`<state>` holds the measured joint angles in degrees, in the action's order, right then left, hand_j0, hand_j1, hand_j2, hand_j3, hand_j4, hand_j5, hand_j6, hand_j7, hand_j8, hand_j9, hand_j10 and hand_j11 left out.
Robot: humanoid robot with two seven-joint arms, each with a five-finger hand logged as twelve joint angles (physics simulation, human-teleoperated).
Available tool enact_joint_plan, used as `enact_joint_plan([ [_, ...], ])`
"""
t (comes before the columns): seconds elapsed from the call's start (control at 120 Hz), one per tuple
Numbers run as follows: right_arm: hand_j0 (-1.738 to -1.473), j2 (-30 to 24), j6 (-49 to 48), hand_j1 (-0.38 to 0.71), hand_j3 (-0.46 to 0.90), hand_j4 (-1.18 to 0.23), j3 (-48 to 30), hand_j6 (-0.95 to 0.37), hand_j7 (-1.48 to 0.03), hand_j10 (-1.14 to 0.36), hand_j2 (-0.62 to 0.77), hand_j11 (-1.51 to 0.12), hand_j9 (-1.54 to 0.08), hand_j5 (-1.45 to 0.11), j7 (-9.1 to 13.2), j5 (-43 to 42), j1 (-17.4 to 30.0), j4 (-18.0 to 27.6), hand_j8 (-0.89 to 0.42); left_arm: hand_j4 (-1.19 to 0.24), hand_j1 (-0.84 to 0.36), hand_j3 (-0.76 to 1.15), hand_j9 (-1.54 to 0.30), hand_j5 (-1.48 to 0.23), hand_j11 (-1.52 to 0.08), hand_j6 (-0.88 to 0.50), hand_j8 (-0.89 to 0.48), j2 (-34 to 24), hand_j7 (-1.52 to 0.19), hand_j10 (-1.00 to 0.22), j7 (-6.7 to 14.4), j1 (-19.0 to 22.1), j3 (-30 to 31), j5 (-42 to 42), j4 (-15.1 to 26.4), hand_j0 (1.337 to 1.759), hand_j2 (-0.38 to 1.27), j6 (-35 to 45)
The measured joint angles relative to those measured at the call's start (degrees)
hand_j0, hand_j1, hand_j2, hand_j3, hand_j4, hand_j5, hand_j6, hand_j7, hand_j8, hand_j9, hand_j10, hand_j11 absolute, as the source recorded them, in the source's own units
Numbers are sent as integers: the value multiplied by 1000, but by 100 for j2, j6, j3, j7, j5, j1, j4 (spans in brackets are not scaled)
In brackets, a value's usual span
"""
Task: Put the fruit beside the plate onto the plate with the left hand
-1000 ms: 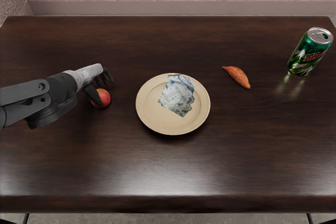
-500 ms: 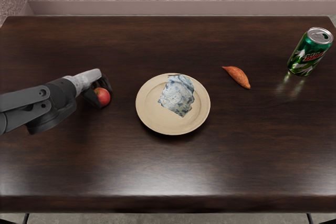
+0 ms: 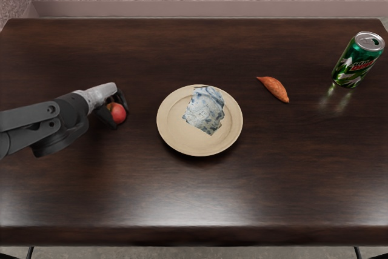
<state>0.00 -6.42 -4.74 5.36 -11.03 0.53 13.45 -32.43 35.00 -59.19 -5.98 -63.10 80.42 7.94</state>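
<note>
A small red fruit [image 3: 117,112] sits on the dark table just left of the tan plate [image 3: 176,131]. My left hand [image 3: 113,108] reaches in from the left edge, and its dark fingers are curled around the fruit from the left and behind. The fruit looks to be still down at table level. On the plate lies a crumpled blue-white thing [image 3: 204,110]. The right arm is out of view.
An orange sweet potato [image 3: 273,88] lies right of the plate. A green soda can [image 3: 357,59] stands tilted near the far right edge. A wall runs along the table's back edge.
The left hand's fingers, spread above the fruit a second ago, have closed around it. The forearm has dropped slightly and the fruit has barely shifted.
</note>
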Motion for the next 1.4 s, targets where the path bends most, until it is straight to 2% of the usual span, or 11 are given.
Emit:
enact_joint_plan([
  [0.167,-1658,0,0,-327,0,-18,-1,-18,-24,-19,-4,-24,-24,-24,0,-1,0,0,-19,-694,-289,0,-955,-899,-954,-459,-432,8,-923,-702,6,-162,-71,362,-55,1650,370,-61],
  [0.2,-1658,0,0,-327,0,-18,-1,-18,-24,-19,-4,-24,-24,-24,0,-1,0,0,-18,-693,-266,0,-954,-913,-952,-473,-439,8,-929,-704,7,-272,-114,438,-62,1650,319,-69],
  [0.408,-1658,0,0,-327,0,-18,-1,-18,-24,-18,-4,-24,-24,-24,0,0,0,0,-18,-704,-285,0,-949,-940,-947,-463,-435,236,-938,-710,5,-1109,-217,778,-78,1653,340,-84],
  [0.525,-1658,0,0,-327,0,-18,-1,-18,-24,-18,-4,-24,-24,-24,0,-2,0,0,-18,-697,-298,0,-947,-959,-950,-452,-405,670,-954,-707,-3,-1301,-223,889,-73,1654,373,-144],
  [0.875,-1658,0,0,-327,0,-18,-1,-18,-24,-18,-4,-24,-24,-24,0,-2,0,-6,-18,-681,-350,0,-946,-996,-953,-438,-392,1542,-947,-686,-4,-1017,21,949,-67,1655,479,-216],
  [0.925,-1658,0,0,-327,0,-18,-1,-18,-24,-18,-4,-24,-24,-24,0,-1,0,-7,-18,-676,-343,0,-944,-999,-950,-435,-395,1546,-942,-686,-4,-1015,61,949,-68,1655,436,-217],
  [0.958,-1658,0,0,-327,0,-18,-1,-18,-24,-18,-4,-24,-24,-24,0,-1,0,-7,-18,-647,-315,0,-896,-945,-902,-438,-401,1570,-893,-665,-2,-1017,77,936,-68,1656,403,-212],
  [1.15,-1658,0,0,-327,0,-18,-1,-18,-24,-18,-4,-24,-24,-24,0,0,0,-8,-18,-283,55,0,-389,-408,-391,-202,-188,1367,-388,-290,-1,-1360,-151,920,-23,1657,176,-275],
  [1.3,-1658,0,0,-327,0,-18,0,-18,-24,-18,-4,-24,-24,-24,0,-1,0,-9,-18,-144,200,0,-196,-205,-197,-105,-98,506,-196,-147,0,-1227,-1421,1851,-13,1658,86,-2051],
  [1.333,-1658,0,0,-327,0,-18,0,-18,-24,-18,-4,-24,-24,-24,0,-2,0,-9,-18,-124,220,0,-169,-177,-170,-92,-86,307,-169,-127,0,-1053,-1685,2222,-17,1658,74,-2540],
  [1.4,-1658,0,0,-327,0,-18,0,-18,-24,-18,-4,-24,-24,-24,0,-1,0,-9,-18,-94,251,0,-127,-133,-128,-70,-66,-6,-127,-96,0,-290,-2354,3014,-37,1658,54,-3369],
])
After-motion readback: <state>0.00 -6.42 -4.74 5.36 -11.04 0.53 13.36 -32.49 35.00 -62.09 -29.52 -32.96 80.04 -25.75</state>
